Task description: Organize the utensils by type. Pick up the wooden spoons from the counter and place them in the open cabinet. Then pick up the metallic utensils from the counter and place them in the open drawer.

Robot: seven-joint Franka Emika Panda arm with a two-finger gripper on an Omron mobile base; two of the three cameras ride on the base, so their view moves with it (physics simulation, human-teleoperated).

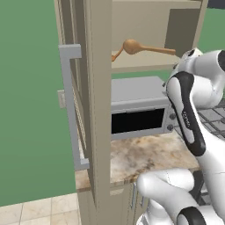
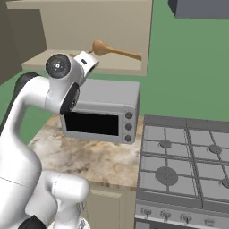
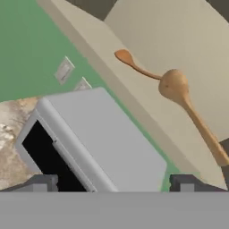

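1. A tall tan cabinet (image 1: 145,26) hangs on a green wall with its door (image 1: 94,88) swung open toward the viewer; a long grey bar handle (image 1: 70,105) runs down the door's outer face.
2. Two wooden spoons lie on the cabinet's bottom board. The larger spoon (image 3: 188,105) has a round pale bowl and a long handle. The smaller, darker spoon (image 3: 132,62) lies beside it, its handle end meeting the larger spoon's bowl.
3. In the left base view the larger spoon's handle points right, and the smaller spoon's end peeks out at the left of its bowl.
4. A grey microwave (image 2: 100,114) with a dark glass door stands on the counter (image 2: 80,156) directly under the cabinet. The counter is beige-brown marbled stone.
5. To the right of the counter is a grey gas stove (image 2: 188,165) with burner grates.
6. The white robot arm is raised, its hand near the front edge of the cabinet, just below and in front of the spoons.
7. The gripper (image 3: 114,183) has its two dark fingertips spread wide apart, with nothing between them. From the hand camera, the microwave top sits between the fingertips and the spoons lie farther ahead, not touched.
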